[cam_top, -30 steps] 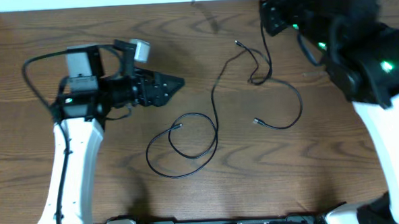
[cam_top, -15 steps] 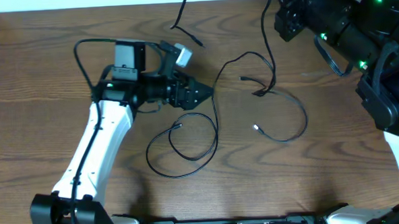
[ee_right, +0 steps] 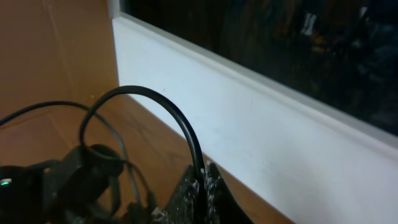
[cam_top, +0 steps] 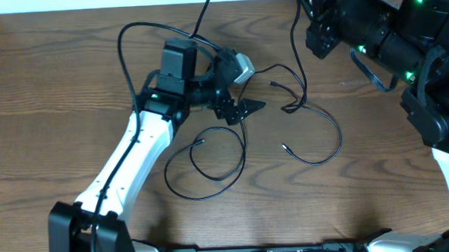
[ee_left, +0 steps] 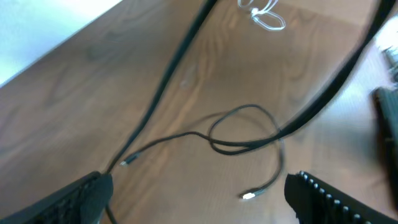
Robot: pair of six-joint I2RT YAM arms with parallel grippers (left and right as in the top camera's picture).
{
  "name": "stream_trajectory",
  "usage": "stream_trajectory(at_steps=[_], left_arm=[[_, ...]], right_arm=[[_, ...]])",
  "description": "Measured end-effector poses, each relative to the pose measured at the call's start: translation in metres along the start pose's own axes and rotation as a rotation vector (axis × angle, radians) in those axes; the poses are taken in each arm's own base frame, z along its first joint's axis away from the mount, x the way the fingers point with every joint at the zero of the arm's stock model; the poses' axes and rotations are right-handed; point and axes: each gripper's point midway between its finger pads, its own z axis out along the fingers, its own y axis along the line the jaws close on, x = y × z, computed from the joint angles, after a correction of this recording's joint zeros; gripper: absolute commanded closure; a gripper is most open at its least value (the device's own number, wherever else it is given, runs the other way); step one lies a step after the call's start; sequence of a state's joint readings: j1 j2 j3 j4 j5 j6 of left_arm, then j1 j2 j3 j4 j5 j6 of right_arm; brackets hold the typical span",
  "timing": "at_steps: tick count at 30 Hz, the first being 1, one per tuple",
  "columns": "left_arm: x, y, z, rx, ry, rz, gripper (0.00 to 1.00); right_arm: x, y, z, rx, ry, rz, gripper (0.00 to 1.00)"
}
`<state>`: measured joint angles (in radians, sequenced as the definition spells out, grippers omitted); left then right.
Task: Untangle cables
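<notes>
1. Our left arm point(cam_top: 134, 153) has swung from the left side toward the middle of the table point(cam_top: 49, 103). The left gripper point(cam_top: 251, 107) now hangs with jaws apart beside the crossing.
2. Our right gripper point(ee_right: 201, 177), at the far edge, looks pinched on one black cable point(cam_top: 304, 62).
3. We see the looped cable point(cam_top: 211, 168) lying mid-table, barely shifted, so we judge the separation is only beginning.

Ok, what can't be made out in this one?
Overhead: the right gripper is out of the frame, so its grip shows only in the right wrist view.
Overhead: where the black cables cross, which strand lies on top is too small to tell.
Left wrist: the white cable is blurred and cut by the top edge.
</notes>
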<state>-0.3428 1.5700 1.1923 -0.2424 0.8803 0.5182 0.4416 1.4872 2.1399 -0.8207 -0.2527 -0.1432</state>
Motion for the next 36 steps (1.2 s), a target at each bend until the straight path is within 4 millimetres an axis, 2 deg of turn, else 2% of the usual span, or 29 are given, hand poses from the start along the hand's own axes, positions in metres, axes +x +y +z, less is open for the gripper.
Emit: stream_trajectory(at_steps=[8,13,15,16,17,18,19,20,24,29,31,36], left_arm=[[-0.005,0.028,0.024,-0.069,-0.047,0.112,0.07],[-0.006,0.047,0.041,-0.097,-0.097,0.150,0.07],[-0.002,0.051,0.052,-0.098,-0.107,0.158,0.08],[-0.001,0.052,0.058,-0.094,-0.114,0.157,0.12],[-0.002,0.052,0.065,-0.091,-0.129,0.168,0.21],[-0.002,0.052,0.070,-0.088,-0.136,0.168,0.36],[-0.002,0.051,0.076,-0.083,-0.145,0.174,0.68],[-0.001,0.050,0.080,-0.078,-0.150,0.175,0.92],[0.003,0.043,0.093,-0.054,-0.150,0.167,0.93],[0.010,0.047,0.092,-0.055,-0.132,0.117,0.93],[0.017,0.054,0.087,-0.064,-0.114,0.070,0.93],[0.054,0.091,0.055,-0.130,-0.038,-0.116,0.93]], right_arm=[[0.020,0.009,-0.001,-0.049,0.081,0.009,0.99],[0.025,0.016,-0.002,-0.084,0.099,0.011,0.99],[0.027,0.019,-0.002,-0.101,0.104,0.014,0.99],[0.027,0.020,-0.003,-0.108,0.105,0.015,0.99],[0.029,0.021,-0.003,-0.113,0.111,0.017,0.99],[0.029,0.022,-0.003,-0.116,0.114,0.018,0.99],[0.030,0.022,-0.003,-0.119,0.117,0.020,0.99],[0.031,0.023,-0.003,-0.121,0.119,0.020,0.99],[0.032,0.024,-0.004,-0.128,0.126,0.022,0.99],[0.038,0.012,-0.003,-0.057,0.151,0.018,0.99],[0.042,-0.004,-0.004,0.035,0.172,0.015,0.99],[0.052,-0.066,-0.019,0.355,0.222,0.032,0.99]])
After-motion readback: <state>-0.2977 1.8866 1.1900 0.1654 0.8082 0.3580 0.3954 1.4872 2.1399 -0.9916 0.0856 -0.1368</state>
